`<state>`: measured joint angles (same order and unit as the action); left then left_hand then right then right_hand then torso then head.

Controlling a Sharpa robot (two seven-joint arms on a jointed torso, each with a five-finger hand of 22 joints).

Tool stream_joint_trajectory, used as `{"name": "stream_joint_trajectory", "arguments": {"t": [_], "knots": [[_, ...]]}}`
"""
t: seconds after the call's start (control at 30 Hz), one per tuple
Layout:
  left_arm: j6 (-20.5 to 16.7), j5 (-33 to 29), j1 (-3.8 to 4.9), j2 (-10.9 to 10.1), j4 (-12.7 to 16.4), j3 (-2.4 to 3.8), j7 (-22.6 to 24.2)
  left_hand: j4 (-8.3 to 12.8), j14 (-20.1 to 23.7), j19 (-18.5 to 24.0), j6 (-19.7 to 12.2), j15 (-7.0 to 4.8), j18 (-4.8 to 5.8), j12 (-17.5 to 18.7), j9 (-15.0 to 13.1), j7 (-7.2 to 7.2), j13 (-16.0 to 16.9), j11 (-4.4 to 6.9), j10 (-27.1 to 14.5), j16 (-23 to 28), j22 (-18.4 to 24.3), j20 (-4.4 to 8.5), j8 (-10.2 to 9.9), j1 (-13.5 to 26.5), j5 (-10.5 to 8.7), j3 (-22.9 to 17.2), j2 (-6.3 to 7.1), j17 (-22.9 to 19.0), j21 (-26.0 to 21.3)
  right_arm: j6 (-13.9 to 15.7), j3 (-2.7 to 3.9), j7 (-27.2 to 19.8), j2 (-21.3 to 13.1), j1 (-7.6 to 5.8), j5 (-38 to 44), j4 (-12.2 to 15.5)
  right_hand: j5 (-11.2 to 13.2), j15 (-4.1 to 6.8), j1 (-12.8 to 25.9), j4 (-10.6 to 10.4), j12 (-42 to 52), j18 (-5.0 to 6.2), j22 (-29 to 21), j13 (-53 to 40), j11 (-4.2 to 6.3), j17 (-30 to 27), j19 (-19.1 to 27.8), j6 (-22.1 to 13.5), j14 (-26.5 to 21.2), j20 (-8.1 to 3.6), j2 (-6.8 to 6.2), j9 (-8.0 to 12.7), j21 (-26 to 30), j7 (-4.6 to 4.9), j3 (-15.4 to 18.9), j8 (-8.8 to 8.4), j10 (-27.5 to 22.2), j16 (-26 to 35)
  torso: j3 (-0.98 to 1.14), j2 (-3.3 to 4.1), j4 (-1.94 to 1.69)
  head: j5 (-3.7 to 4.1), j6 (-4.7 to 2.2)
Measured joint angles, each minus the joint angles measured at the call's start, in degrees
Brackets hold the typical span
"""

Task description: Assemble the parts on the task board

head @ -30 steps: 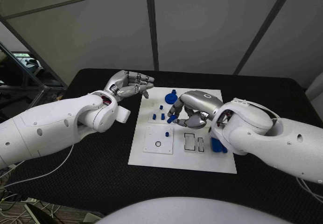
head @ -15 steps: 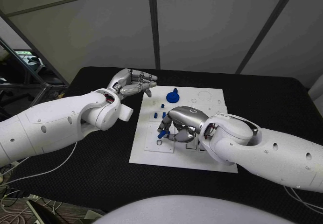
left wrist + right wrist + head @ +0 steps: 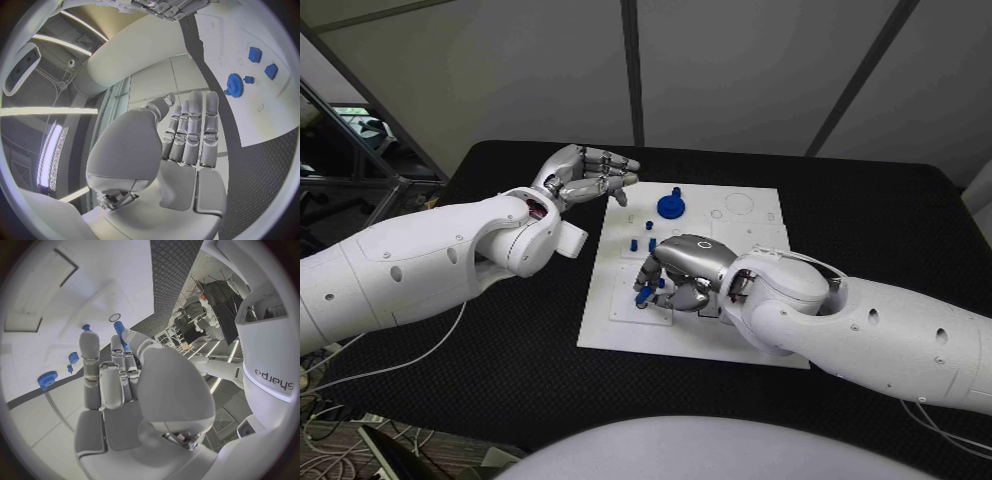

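Two silver hands work over the white task board, which lies in the middle of the black table. The right hand hangs over the board's left half, at about nine o'clock from its centre, fingers curled down and pinching a slim blue peg (its upper end sticks out between the fingertips in the right wrist view). The peg's lower tip is close above a small ring-shaped hole in the board. The left hand hovers off the board's far-left corner, around eleven o'clock, holding nothing, its fingers straight and lying side by side. A blue gear sits near twelve o'clock, with small blue parts just nearer.
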<state>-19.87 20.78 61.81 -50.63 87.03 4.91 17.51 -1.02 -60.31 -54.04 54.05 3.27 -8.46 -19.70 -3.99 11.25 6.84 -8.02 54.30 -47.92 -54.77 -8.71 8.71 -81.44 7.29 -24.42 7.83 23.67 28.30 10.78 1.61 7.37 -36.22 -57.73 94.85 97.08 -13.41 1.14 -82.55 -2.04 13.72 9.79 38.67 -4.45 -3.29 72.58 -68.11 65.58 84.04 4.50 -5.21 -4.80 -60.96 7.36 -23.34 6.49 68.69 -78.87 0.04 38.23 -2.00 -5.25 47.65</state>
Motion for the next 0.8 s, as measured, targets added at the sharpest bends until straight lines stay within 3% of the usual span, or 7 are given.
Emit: {"name": "stream_joint_trajectory", "arguments": {"t": [0.8], "knots": [[0.2,0.0,0.0,0.1,0.0,0.0,0.0,0.2,0.0,0.0,0.0,0.0,0.0,-0.4,0.0,0.0,0.0,0.0,0.0,0.0,0.0,0.0,0.0,0.0,0.0,0.2,0.0,-0.1,0.0,-2.7,-0.39,1.0,0.8,-0.01,3.6,-1.0,-0.2,0.0,-0.4,-0.1,0.0,0.0,0.0,0.0,0.0,0.1,0.0,0.0,0.0,0.0,-0.37,0.0,0.0,-0.02,-0.1,0.03,0.0,0.0,0.02,0.01,-0.01,-0.16,0.37]]}}
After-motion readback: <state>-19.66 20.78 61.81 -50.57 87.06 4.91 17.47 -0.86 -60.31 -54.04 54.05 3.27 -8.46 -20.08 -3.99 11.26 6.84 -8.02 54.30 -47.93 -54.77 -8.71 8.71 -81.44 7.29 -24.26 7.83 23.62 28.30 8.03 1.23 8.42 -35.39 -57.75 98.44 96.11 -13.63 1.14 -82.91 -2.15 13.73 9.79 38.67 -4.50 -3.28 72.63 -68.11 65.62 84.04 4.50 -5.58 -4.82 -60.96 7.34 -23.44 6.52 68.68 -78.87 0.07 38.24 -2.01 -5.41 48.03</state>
